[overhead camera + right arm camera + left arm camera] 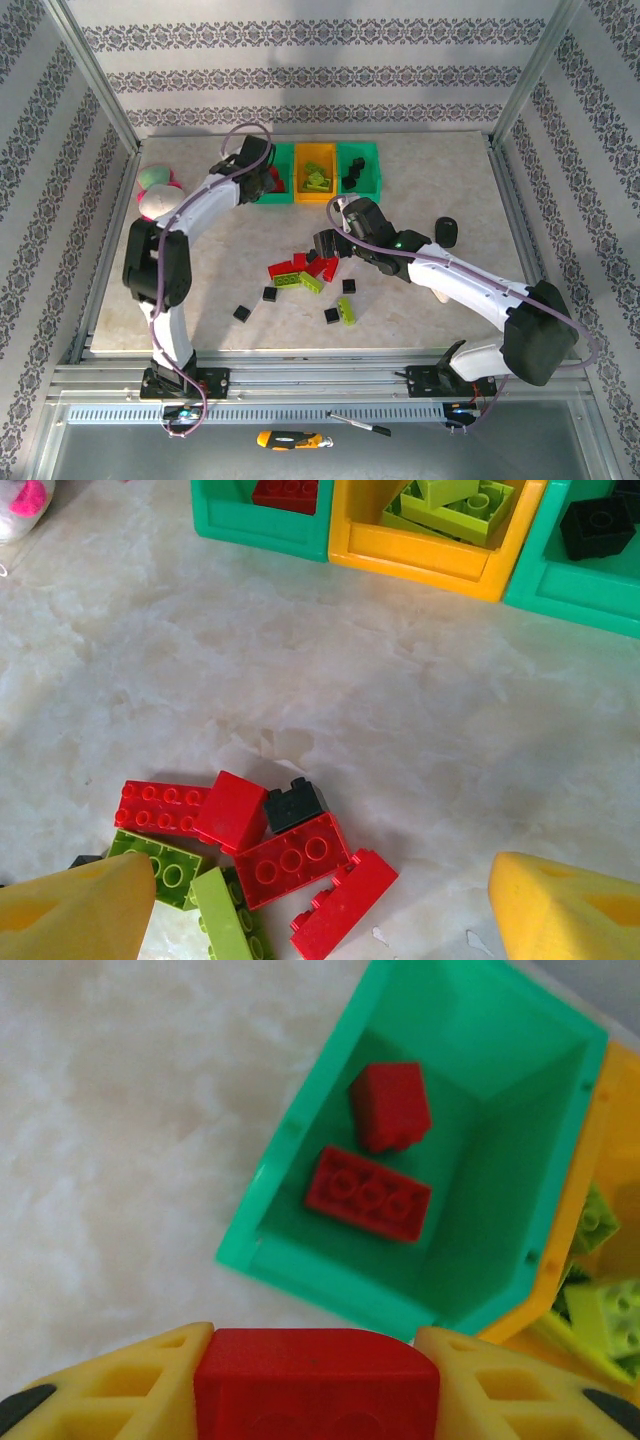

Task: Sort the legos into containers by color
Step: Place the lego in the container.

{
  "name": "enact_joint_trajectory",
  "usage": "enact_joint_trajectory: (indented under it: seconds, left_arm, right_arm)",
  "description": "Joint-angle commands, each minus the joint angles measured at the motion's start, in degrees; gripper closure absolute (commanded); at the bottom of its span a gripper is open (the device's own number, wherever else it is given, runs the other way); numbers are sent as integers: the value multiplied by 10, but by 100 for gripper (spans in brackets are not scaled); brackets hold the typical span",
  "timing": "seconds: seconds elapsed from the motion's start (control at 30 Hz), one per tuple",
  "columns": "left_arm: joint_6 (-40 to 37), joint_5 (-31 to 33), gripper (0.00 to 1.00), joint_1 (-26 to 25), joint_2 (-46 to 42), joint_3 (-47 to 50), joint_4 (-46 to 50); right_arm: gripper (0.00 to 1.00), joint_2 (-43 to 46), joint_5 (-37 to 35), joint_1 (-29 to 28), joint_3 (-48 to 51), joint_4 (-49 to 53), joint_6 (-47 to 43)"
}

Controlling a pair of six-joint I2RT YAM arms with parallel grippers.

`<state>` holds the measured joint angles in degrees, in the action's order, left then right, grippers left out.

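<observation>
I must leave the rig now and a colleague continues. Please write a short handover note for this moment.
Claws: the left claw is shut on a red brick, above the left green bin. The right claw is open, above the mixed pile, holding nothing.
Done: two red bricks in the left green bin, lime bricks in the orange bin, black bricks in the right green bin.
Left: drop the held brick; sort the pile, the loose black bricks and the loose lime brick.
</observation>
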<state>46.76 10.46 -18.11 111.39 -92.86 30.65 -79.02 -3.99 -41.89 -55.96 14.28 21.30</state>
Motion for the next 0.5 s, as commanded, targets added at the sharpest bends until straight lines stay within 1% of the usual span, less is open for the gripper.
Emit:
enact_joint_trajectory:
  seconds: [0.0,0.13,0.3,0.37,0.47]
  left_arm:
    - [-36,-7,51,14,56,-82,42]
    - [-41,-7,51,23,122,-167,64]
    - [-47,-20,51,32,207,-278,113]
    - [-51,-32,48,32,225,-308,129]
    - [-58,-45,40,32,225,-324,133]
  right_arm:
    - [14,-6,-5,-4,7,-7,12]
    - [13,-8,-8,-3,9,-7,13]
    - [13,-15,-9,-3,2,-5,11]
    - [13,-16,-11,-3,0,-2,8]
    - [13,-17,-15,-2,-2,2,7]
